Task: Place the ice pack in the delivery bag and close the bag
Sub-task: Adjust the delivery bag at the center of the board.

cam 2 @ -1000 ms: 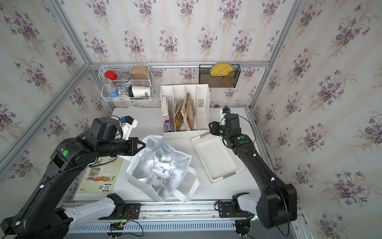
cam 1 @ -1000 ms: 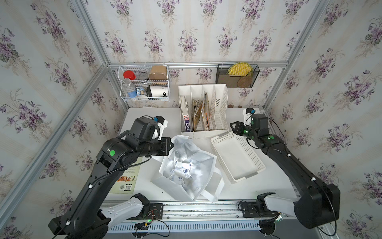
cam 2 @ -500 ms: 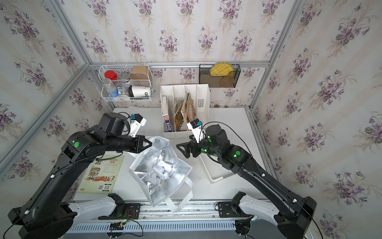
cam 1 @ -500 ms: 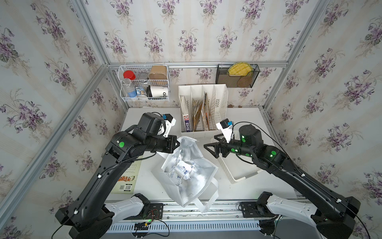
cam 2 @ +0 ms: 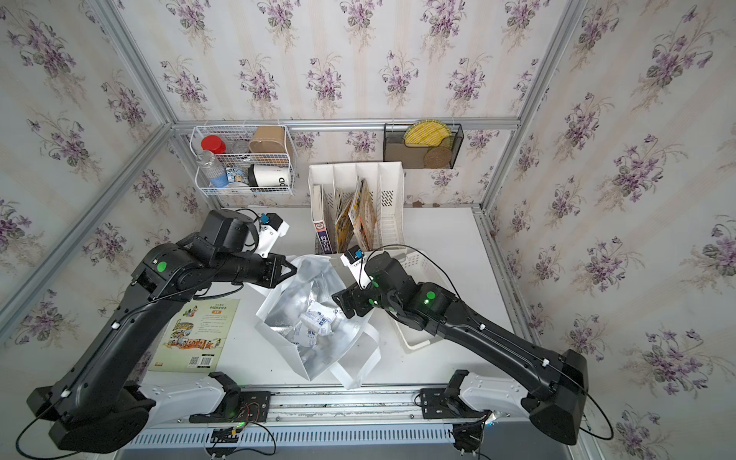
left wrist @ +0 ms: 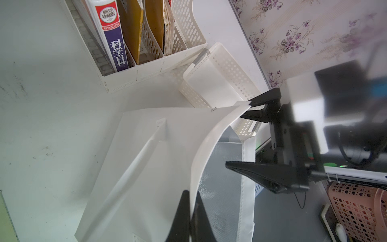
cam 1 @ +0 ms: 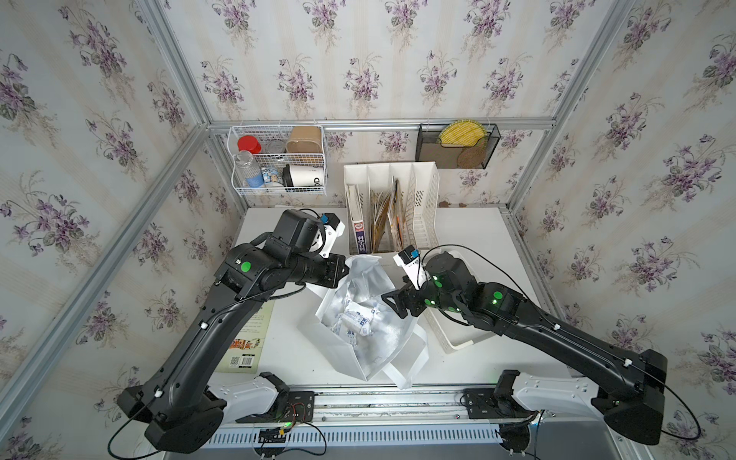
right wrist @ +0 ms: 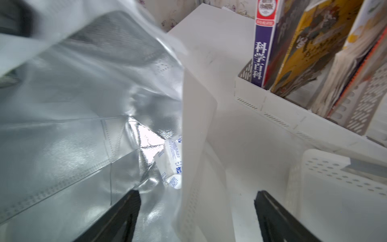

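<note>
While the ice pack (cam 1: pixel 355 318) lies on the foil floor inside the delivery bag (cam 1: pixel 338 352), exactly as it did one second ago, the bag's mouth stands about as high and wide as before. The left gripper (cam 1: pixel 343 271) remains clamped on the bag's rim on the left arm's side. The left wrist view shows both fingers (left wrist: pixel 180 220) pressed together on the white edge. The right gripper (cam 1: pixel 392 306), which one second ago was at the far end of the perforated basket (cam 1: pixel 454 344), now sits at the bag's opposite rim with its jaws wide apart. In the right wrist view, one jaw is over the foil lining and the other is on the basket side, with the white rim and strap between them. Whether they touch cannot be determined. The ice pack carries blue print that is too small to read. The basket lies just beside the bag, partly under the right arm. Behind both, a white file organiser (cam 1: pixel 425 207) holds a book (right wrist: pixel 260 60) with a red-and-blue spine that reads "科学百科". A picture book (cam 2: pixel 199 334) with a barcode and a QR code lies flat on the white table (cam 1: pixel 470 227) below the left arm. On the back wall, a wire basket (cam 1: pixel 278 191) holds a cup (cam 1: pixel 304 175) marked "OD", and a black mesh holder (cam 1: pixel 434 153) hangs well to its side. The walls carry striped wallpaper (cam 1: pixel 358 59) with purple flowers, edged by an aluminium frame (cam 1: pixel 378 123).
</note>
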You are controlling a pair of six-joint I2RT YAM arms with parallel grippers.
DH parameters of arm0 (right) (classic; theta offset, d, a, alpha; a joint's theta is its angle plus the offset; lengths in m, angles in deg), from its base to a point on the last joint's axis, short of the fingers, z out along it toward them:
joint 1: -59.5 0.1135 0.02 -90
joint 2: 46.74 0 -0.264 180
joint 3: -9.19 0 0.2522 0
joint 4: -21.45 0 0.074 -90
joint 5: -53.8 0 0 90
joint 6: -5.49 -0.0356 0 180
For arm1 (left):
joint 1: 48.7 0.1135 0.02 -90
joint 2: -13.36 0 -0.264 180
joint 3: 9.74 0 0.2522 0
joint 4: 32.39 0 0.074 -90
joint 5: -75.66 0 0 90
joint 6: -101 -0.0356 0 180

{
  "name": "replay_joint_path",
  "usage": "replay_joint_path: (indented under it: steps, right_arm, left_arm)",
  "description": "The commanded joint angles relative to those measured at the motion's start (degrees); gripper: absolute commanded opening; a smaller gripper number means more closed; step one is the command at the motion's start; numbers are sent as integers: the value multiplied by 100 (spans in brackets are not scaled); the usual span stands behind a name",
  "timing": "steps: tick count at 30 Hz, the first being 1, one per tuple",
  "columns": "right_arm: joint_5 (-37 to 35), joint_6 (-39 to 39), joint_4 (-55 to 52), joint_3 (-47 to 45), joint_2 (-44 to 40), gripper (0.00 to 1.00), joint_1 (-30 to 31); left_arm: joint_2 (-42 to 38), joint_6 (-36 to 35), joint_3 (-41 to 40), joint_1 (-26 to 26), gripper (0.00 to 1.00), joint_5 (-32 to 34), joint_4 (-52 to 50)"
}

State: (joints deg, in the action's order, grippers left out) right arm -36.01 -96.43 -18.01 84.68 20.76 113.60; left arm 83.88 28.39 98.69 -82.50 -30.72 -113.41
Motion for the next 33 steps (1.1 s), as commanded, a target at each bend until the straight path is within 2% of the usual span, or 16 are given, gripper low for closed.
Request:
replay_joint_path:
  steps: [1, 2, 3, 7, 8, 15, 17, 22, 23, 26, 28, 30, 33]
  right_arm:
    - [-538, -138, -138, 11, 176, 84, 11]
    - [-487, -152, -158, 47, 255, 79, 12]
    - [-412, -182, -191, 105, 310, 69, 12]
    - [-340, -588, -495, 590, 329, 9, 107]
    - [-344, -773, -557, 720, 264, 0, 172]
    - [-357, -2541, -645, 818, -224, 0, 957]
    - [-584, -2819, -687, 734, -216, 0, 1136]
    - [-952, -3373, -718, 708, -194, 0, 1154]
    - [-1073, -3481, -702, 698, -235, 0, 1155]
    - [-1503, -3756, -715, 670, -391, 0, 1151]
    - [-1688, -3856, -685, 636, -446, 0, 1155]
    - [-1839, -3949, -741, 686, -442, 0, 1153]
    - [-1997, -4098, -806, 762, -392, 0, 1154]
  left_arm:
    - [7, -181, -18, 60, 0, 74, 298]
    - [12, -204, -45, 80, 0, 79, 294]
    - [18, -222, -72, 105, 0, 88, 301]
    - [30, -200, -156, 308, 0, 232, 348]
    - [31, -224, -159, 369, 0, 253, 374]
    - [116, -419, -250, 514, 0, 539, 488]
    - [199, -485, -222, 516, 0, 527, 513]
    - [540, -588, 68, 515, 0, 228, 493]
    - [595, -616, 126, 515, 8, 149, 490]
    - [624, -717, 302, 515, 51, 40, 444]
    - [511, -723, 359, 515, 69, -13, 504]
    - [366, -687, 415, 515, 76, -112, 550]
    - [134, -545, 456, 515, 80, -227, 604]
